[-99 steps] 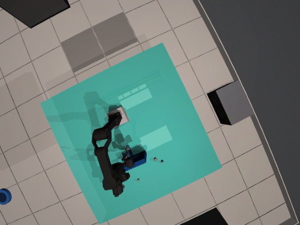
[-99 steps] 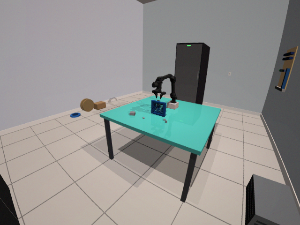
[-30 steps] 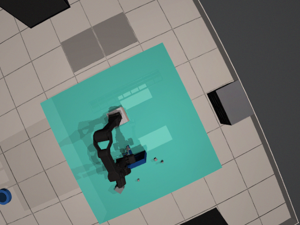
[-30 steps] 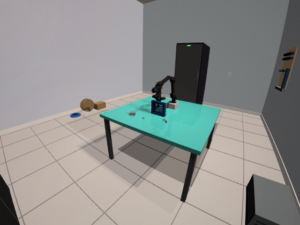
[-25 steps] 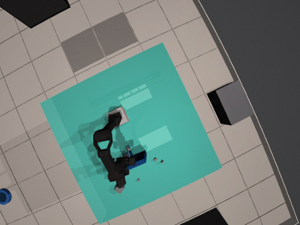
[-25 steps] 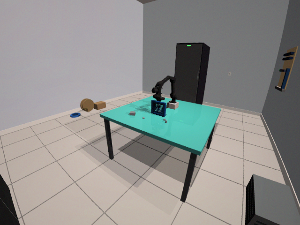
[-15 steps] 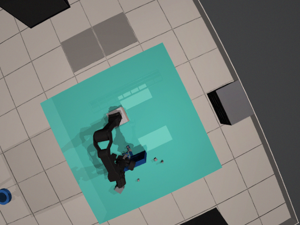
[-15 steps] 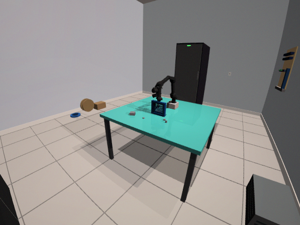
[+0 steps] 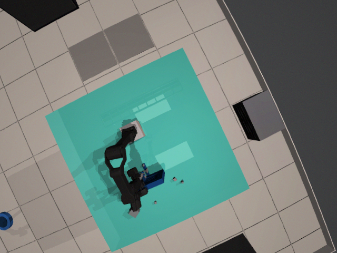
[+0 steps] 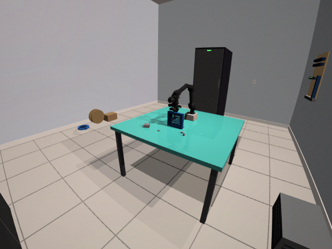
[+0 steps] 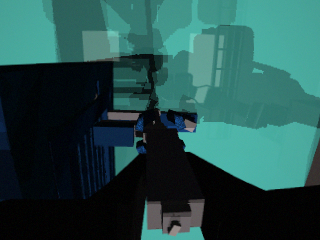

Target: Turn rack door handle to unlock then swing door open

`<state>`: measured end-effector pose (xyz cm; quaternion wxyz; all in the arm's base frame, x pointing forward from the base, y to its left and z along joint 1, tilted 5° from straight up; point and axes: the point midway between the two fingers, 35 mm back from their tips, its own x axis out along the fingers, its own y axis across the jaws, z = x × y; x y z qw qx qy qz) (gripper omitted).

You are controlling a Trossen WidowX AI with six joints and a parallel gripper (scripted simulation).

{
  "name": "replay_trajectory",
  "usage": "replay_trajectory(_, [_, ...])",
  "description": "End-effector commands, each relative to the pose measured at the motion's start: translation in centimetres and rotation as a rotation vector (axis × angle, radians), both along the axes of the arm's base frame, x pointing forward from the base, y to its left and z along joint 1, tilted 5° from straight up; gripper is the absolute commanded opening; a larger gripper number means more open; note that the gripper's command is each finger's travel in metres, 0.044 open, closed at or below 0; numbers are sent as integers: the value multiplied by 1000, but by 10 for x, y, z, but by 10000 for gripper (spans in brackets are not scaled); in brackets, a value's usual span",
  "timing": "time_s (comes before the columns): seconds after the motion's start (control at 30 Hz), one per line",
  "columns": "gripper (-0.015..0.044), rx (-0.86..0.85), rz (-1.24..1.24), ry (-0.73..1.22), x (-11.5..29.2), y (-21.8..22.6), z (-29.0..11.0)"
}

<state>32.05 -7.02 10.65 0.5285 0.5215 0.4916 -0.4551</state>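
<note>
Past the blue frame (image 9: 155, 185) (image 10: 175, 127), two small blocks (image 9: 178, 180) (image 10: 182, 133) obstruct low passage.

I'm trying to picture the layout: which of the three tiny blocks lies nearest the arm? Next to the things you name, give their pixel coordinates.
The one (image 9: 155, 202) (image 10: 158, 130) sitting alone; the other two lie close together.

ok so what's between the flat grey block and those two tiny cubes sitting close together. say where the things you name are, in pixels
A lone tiny cube (image 9: 155, 202) (image 10: 158, 130), roughly midway in the top view; the exterior view shows it between them too.
</note>
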Motion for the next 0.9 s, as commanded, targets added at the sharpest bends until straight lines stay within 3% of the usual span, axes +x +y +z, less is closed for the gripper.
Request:
replay_trajectory(0.0, [11, 24, -221, 7, 0, 0, -1])
replay_trajectory(0.13, [11, 41, -384, 12, 0, 0, -1])
replay_trajectory(0.47, [11, 42, -392, 12, 0, 0, -1])
replay_trajectory(0.8, [273, 42, -392, 12, 0, 0, -1])
replay_trajectory(0.87, [283, 41, -384, 12, 0, 0, -1])
